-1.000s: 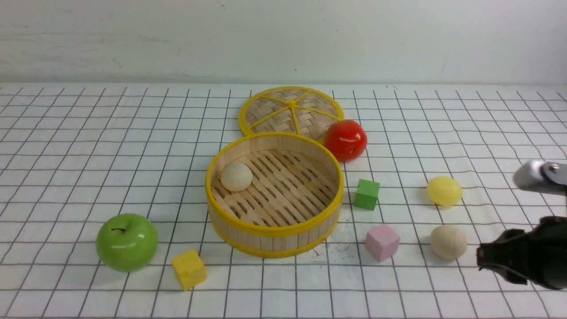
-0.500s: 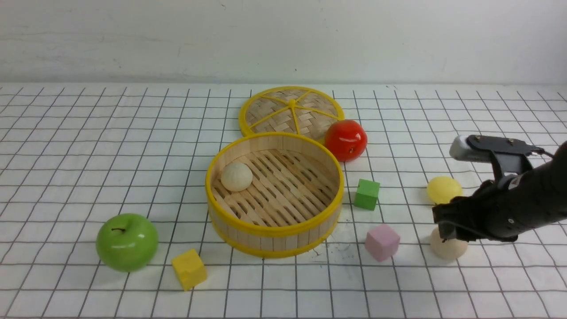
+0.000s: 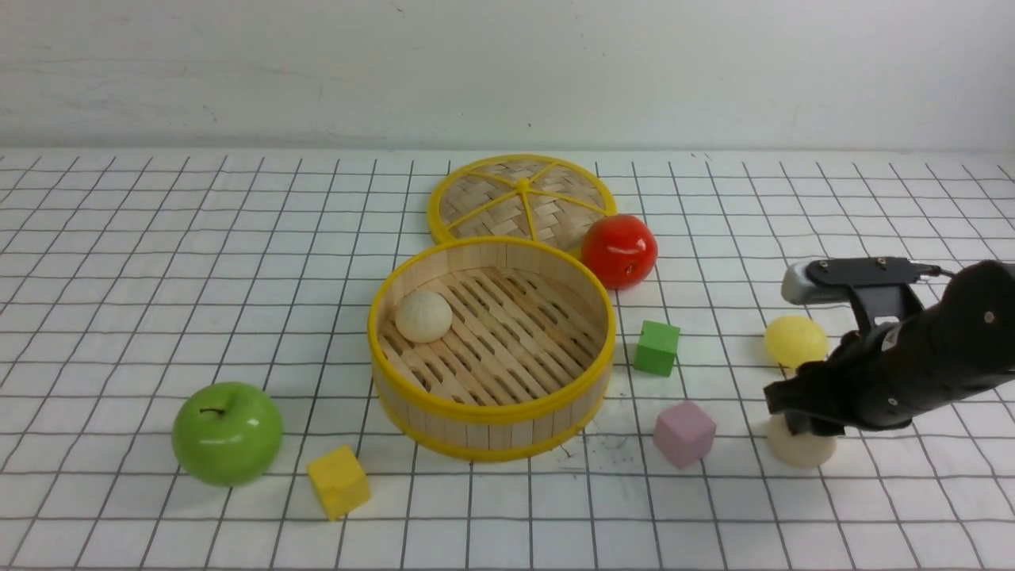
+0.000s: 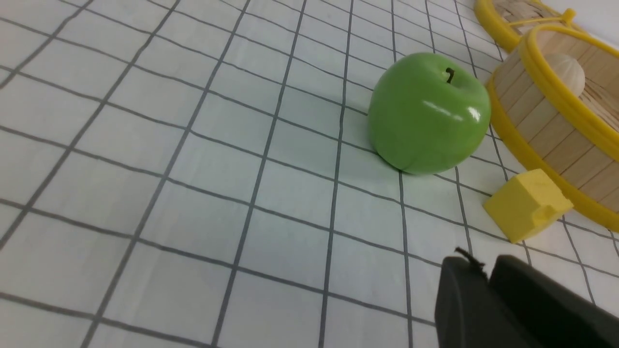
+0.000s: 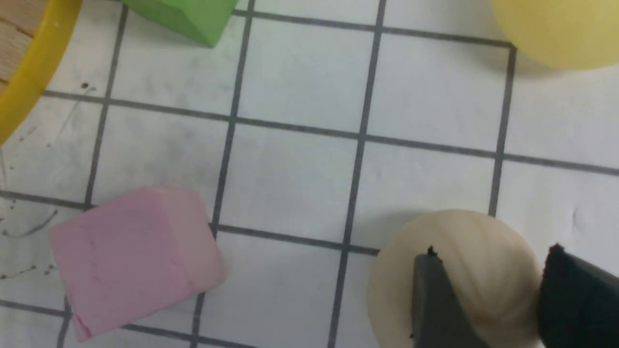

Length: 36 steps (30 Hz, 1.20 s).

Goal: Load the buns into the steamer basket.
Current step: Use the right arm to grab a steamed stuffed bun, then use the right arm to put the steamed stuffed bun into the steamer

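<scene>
Now lower than a second ago: right pincer (image 5: 493, 253) astride beige bun (image 3: 802, 454) beneath, poised for carrying to basket (image 3: 492, 428) leftward; cannot tell whether clenched.

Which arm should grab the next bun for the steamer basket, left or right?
Right. The right gripper hangs just above the beige bun, jaws apart, with the yellow bun close by. The left gripper sits far across, near the green apple.

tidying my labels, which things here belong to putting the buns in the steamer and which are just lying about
Job: steamer basket, bun inside it, yellow bun, loose beige bun.
Lying about: lid, red fruit, green apple, green cube, pink cube, yellow cube.
</scene>
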Tool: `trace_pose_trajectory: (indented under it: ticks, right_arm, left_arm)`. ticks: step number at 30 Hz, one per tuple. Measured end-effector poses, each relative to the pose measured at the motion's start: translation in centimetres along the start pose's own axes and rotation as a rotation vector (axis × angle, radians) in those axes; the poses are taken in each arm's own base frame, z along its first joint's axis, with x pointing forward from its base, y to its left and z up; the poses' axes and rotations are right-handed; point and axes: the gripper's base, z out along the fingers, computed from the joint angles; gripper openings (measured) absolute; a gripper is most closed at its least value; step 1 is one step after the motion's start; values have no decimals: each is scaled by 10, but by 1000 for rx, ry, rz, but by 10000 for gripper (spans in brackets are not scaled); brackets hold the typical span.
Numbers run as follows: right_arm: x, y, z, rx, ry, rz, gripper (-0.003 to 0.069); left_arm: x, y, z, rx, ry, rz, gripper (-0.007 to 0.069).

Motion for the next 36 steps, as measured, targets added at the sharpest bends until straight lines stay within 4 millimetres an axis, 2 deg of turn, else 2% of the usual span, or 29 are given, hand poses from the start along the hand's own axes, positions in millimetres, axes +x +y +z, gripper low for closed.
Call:
trace_pose_trajectory:
  ticks: [3,5,7,11,14,18,20,22,23,24,25,26,28,29,30,32,34,35,36]
  right_arm:
    - [0,0,0,0,-1,0,167]
    - [-1,0,0,-1,-3,1,53]
    - [-4,1,-2,-5,-6,8,16]
    - [-14,4,-6,-32,6,42,12]
    - [-36,14,-17,-84,-13,66,12]
    - [-62,38,-35,-173,-67,27,12]
    - [-80,68,-51,-272,-137,-41,12]
    - [-87,87,-59,-334,-184,-74,12]
    - [-89,105,-63,-383,-217,-111,12]
    - [-90,110,-65,-397,-234,-121,12]
    - [-90,114,-64,-405,-238,-137,12]
    - [-90,130,-63,-445,-273,-158,12]
    - [-87,141,-59,-468,-282,-180,12]
    - [-84,152,-49,-483,-289,-212,12]
    - [-84,154,-48,-483,-292,-216,12]
    - [-76,168,-24,-487,-281,-275,12]
    - [-72,172,-13,-483,-271,-289,14]
    - [-68,175,2,-483,-252,-275,17]
    - [-68,175,3,-485,-249,-269,18]
  left_arm:
    - [0,0,0,0,0,0,74]
    - [0,0,0,0,0,0,74]
    - [0,0,0,0,0,0,74]
    - [0,0,0,0,0,0,78]
    - [0,0,0,0,0,0,82]
    - [0,0,0,0,0,0,85]
    - [0,0,0,0,0,0,85]
    - [0,0,0,0,0,0,85]
    - [0,0,0,0,0,0,85]
    - [0,0,0,0,0,0,86]
    - [0,0,0,0,0,0,87]
    - [0,0,0,0,0,0,89]
    - [0,0,0,0,0,0,90]
    - [0,0,0,0,0,0,91]
    - [0,0,0,0,0,0,92]
    - [0,0,0,0,0,0,92]
    - [0,0,0,0,0,0,92]
    - [0,0,0,0,0,0,92]
    - [0,0,0,0,0,0,92]
